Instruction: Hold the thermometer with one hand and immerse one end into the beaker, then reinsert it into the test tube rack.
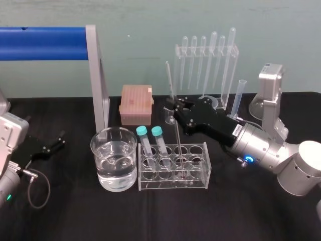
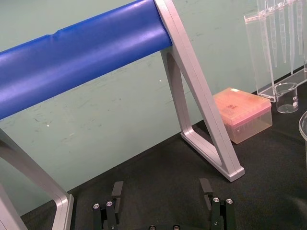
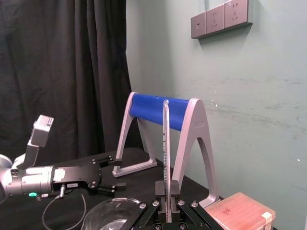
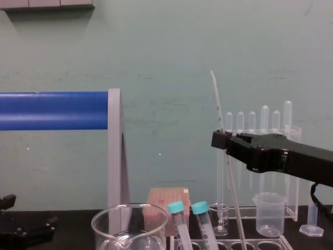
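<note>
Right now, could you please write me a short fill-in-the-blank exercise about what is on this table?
1. The right gripper grips the thermometer, whose lower end stands in the ____.
2. The beaker, holding clear liquid, stands on the ____ side of the rack.
3. The rack holds ____ tubes with teal caps.
4. The left gripper rests off to the left with its fingers ____.

Missing words: rack; left; two; open.

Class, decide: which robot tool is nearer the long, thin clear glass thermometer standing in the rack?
Right. The right tool grips the long, thin clear glass thermometer; the left tool rests open far to its left, past the wide glass beaker.
</note>
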Controlling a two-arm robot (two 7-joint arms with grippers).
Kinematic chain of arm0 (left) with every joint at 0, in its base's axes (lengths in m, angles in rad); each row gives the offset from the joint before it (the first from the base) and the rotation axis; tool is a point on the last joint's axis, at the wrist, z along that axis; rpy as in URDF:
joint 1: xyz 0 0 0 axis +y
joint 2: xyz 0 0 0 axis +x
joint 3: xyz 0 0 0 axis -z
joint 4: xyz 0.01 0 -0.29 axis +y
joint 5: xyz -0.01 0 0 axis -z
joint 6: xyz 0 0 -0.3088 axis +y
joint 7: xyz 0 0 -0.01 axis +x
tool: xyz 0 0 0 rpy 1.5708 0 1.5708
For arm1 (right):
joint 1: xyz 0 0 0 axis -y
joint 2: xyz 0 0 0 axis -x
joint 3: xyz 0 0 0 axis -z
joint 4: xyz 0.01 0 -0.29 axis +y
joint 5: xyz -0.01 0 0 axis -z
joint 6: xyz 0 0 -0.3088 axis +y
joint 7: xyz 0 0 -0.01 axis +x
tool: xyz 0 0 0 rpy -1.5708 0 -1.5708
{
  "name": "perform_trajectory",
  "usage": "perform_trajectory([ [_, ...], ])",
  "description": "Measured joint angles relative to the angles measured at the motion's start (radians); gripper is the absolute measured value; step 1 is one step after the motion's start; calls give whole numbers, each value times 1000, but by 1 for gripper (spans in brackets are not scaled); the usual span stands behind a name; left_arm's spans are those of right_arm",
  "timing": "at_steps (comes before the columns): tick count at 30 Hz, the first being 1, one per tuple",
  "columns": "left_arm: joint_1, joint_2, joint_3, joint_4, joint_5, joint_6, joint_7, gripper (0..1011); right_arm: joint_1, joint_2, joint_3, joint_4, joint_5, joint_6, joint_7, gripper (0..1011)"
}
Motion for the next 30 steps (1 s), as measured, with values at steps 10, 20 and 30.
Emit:
perform_trajectory([
  [10, 0, 0, 0, 0, 0, 0, 0, 1008, 10, -6, -10, 11, -18, 3, 5, 53],
  [20, 0, 0, 0, 0, 0, 0, 0, 1008, 9, -5, -9, 11, -17, 4, 5, 118],
  [30, 0, 0, 0, 0, 0, 0, 0, 1008, 8, -4, -8, 10, -16, 4, 5, 431],
])
